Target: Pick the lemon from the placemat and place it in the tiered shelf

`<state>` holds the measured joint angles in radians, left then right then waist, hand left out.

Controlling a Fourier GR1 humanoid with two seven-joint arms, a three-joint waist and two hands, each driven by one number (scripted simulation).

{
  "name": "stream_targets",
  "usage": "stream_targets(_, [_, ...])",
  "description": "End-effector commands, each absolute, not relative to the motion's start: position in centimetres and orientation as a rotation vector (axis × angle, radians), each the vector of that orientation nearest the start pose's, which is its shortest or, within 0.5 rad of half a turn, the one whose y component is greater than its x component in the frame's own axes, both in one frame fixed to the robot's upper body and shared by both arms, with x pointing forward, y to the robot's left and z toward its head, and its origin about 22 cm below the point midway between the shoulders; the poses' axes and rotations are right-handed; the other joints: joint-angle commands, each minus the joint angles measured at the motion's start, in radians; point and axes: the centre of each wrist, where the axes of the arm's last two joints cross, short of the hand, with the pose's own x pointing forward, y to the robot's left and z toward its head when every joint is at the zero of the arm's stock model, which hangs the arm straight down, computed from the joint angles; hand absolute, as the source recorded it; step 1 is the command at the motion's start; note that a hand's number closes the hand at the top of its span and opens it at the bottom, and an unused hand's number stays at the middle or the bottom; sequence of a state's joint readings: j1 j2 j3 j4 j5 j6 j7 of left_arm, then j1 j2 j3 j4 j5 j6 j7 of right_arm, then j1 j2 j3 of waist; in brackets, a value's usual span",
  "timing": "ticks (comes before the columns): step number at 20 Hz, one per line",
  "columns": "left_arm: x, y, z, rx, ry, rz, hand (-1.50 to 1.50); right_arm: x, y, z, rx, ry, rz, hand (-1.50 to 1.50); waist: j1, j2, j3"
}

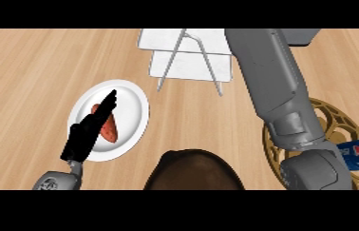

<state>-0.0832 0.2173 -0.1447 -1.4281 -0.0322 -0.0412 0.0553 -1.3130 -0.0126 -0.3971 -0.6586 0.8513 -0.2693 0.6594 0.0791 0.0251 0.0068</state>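
Note:
The white tiered shelf (pixel 184 59) with thin grey legs stands at the back centre of the wooden counter. A round golden placemat (pixel 331 115) lies at the right, mostly covered by my right forearm (pixel 277 82), which stretches up past the shelf's right side to the view's top edge. The right hand itself is out of sight there. I see no lemon anywhere. My left hand (pixel 89 130) hovers at the left with its fingers straight, over a white plate.
The white plate (pixel 133 99) holds a reddish-orange piece of food (pixel 110 130). A dark brown rounded object (pixel 196 170) sits at the front centre. A blue item (pixel 351 151) lies on the placemat's right edge. A grey box (pixel 308 35) stands at the back right.

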Motion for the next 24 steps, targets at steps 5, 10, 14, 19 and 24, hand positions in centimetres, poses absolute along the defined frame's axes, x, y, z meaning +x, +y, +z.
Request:
stream_targets(5, [24.4, 24.2, -3.1, 0.032, -1.335, -0.357, 0.00, 46.4, -11.3, 20.5, -0.492, -1.497, -0.150, -1.50, 0.005, 0.002, -0.006])
stream_targets(10, [24.9, 26.0, -2.3, 0.077, -1.344, -0.341, 0.00, 46.3, -11.5, 22.5, -0.596, -1.607, -0.382, -1.50, -0.025, -0.007, -0.007])
stream_targets(14, [24.0, 27.0, -2.9, 0.103, -1.315, -0.290, 0.00, 46.3, -15.2, 23.4, -0.717, -1.646, -0.547, -1.50, -0.064, -0.024, -0.007])
stream_targets(19, [24.4, 28.2, -3.5, 0.143, -1.308, -0.240, 0.00, 45.5, -19.4, 20.9, -0.841, -1.525, -0.693, -1.50, -0.110, -0.033, -0.008])
stream_targets(24, [22.1, 27.7, -3.7, 0.142, -1.300, -0.245, 0.00, 41.9, -25.9, 20.0, -0.841, -1.538, -0.608, -1.50, -0.137, -0.050, -0.006])
